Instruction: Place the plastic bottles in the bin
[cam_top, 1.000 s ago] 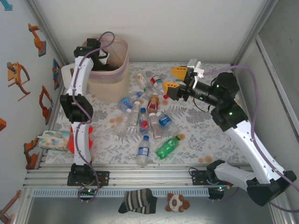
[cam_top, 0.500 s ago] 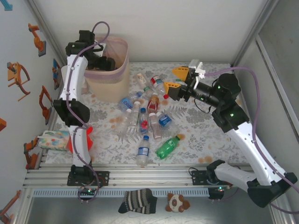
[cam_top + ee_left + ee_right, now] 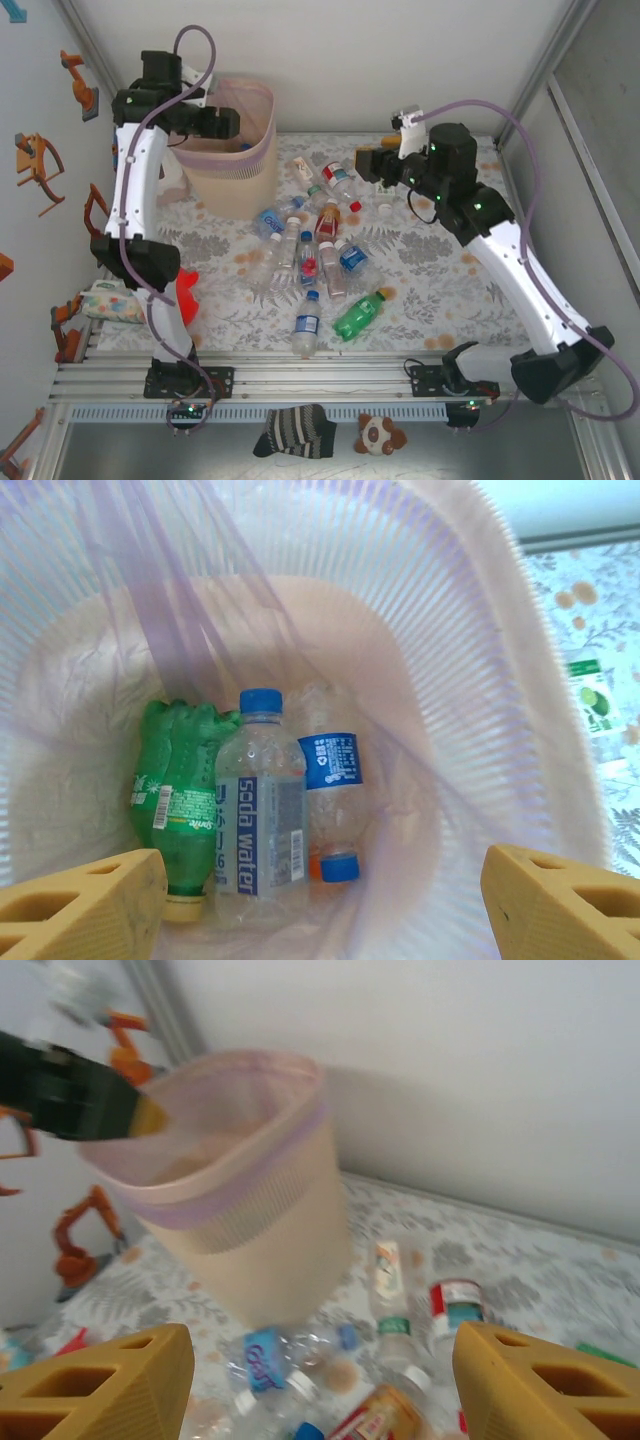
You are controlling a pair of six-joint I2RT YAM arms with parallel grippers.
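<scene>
Plastic bottles [image 3: 312, 262]: heap mid-frame on table [image 3: 440, 300], top view.
Bin [image 3: 235, 185]: upper left; left wrist view reveals three inside.
Left tool [image 3: 322, 885]: jaws apart, empty, above bin.
Right tool [image 3: 320, 1360]: jaws apart, empty.

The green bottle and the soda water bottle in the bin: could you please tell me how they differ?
The green bottle is tinted green; the soda water bottle is clear. The green bottle's cap looks yellowish, the soda water bottle's is blue. Their caps point opposite ways. Both lie capped, side by side, on the floor of the bin.
</scene>
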